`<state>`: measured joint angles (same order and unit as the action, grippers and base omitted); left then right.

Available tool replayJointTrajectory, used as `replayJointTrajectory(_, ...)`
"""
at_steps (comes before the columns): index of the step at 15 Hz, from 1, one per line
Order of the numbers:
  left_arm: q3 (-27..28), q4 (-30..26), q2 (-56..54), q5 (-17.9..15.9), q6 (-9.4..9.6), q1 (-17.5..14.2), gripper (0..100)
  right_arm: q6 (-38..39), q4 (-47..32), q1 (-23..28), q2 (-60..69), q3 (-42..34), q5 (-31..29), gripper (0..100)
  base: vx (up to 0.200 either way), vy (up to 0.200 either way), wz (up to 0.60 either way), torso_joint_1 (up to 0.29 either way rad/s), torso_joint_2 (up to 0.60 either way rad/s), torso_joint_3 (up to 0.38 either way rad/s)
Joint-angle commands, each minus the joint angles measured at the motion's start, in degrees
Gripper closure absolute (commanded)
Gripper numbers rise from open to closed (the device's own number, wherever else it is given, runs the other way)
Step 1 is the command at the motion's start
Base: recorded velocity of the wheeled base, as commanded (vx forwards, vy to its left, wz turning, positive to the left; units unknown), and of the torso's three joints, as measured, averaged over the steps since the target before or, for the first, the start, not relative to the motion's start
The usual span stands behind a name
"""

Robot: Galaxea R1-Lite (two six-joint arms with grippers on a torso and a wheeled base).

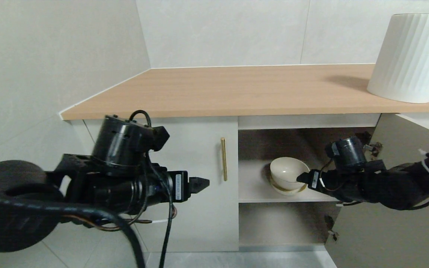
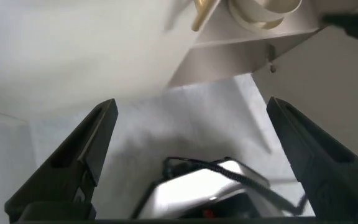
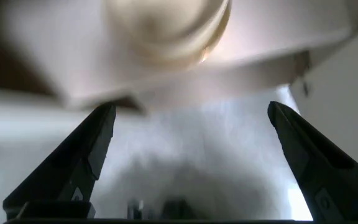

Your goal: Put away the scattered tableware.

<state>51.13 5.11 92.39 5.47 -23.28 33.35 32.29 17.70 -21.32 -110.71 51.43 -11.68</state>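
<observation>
Glossy cream round bowl tilted on gold-rimmed dish, on smooth white cabinet shelf. Right gripper just beside bowl, spread wide, empty. Left gripper wide, empty, before matte closed door.

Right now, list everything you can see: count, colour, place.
bowl: one, cream, on a dish on the open cabinet's shelf, tilted
shelf: one, pale, inside the cabinet's right half
ribbed container: one, white, at the countertop's right end
countertop: one, light wood, above the cabinet
closed door: one, pale, cabinet's left half
handle: one, gold, upright on the closed door
open door: one, pale, swung out at right
left gripper: one, black, open, before the closed door
right gripper: one, black, open, close to the bowl
</observation>
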Motion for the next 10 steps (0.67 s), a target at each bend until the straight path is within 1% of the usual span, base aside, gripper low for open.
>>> replayJointTrajectory(1, -7.53, 0.17, -12.59, 0.06, 4.3, -1.1, 0, -1.53, -3.64, -3.64, 15.44, -7.84, 0.87, 0, 0.0, 0.0, 0.0, 0.0, 0.0, 0.0)
replayJointTrajectory(2, -8.5, 0.17, -13.64, 0.15, 4.65, -1.1, 0, -1.97, -4.43, -3.9, 16.94, -8.45, 0.78, 0, 0.0, 0.0, 0.0, 0.0, 0.0, 0.0)
replayJointTrajectory(3, -10.26, 0.17, -16.28, 0.15, 4.74, -1.1, 0, -2.59, -7.15, -5.05, 20.8, -9.68, 0.96, 0, 0.0, 0.0, 0.0, 0.0, 0.0, 0.0)
replayJointTrajectory(4, -11.84, 0.17, -18.3, 0.24, 4.56, -1.27, 0, -2.67, -10.93, -5.75, 23.62, -10.04, 1.22, 0, 0.0, 0.0, 0.0, 0.0, 0.0, 0.0)
replayJointTrajectory(5, -12.63, 0.25, -19.79, 0.06, 4.65, -2.24, 0, -2.67, -15.33, -6.63, 26.25, -10.12, 1.04, 0, 0.0, 0.0, 0.0, 0.0, 0.0, 0.0)
replayJointTrajectory(6, -12.81, 0.25, -20.06, 0.15, 4.91, -2.59, 0, -2.5, -19.19, -6.72, 29.42, -10.3, 1.22, 0, 0.0, 0.0, 0.0, 0.0, 0.0, 0.0)
replayJointTrajectory(8, -12.37, 0.25, -19.88, 0.15, 5.09, -2.77, 0, -3.03, -21.04, -6.98, 31.35, -11.62, 1.31, 0, 0.0, 0.0, 0.0, 0.0, 0.0, 0.0)
replayJointTrajectory(10, -12.28, 0.25, -18.92, 0.15, 5.0, -2.77, 0, -5.4, -21.22, -7.59, 34.07, -12.23, 1.04, 0, -0.2, 0.0, 0.0, 0.007, 0.0, 0.0)
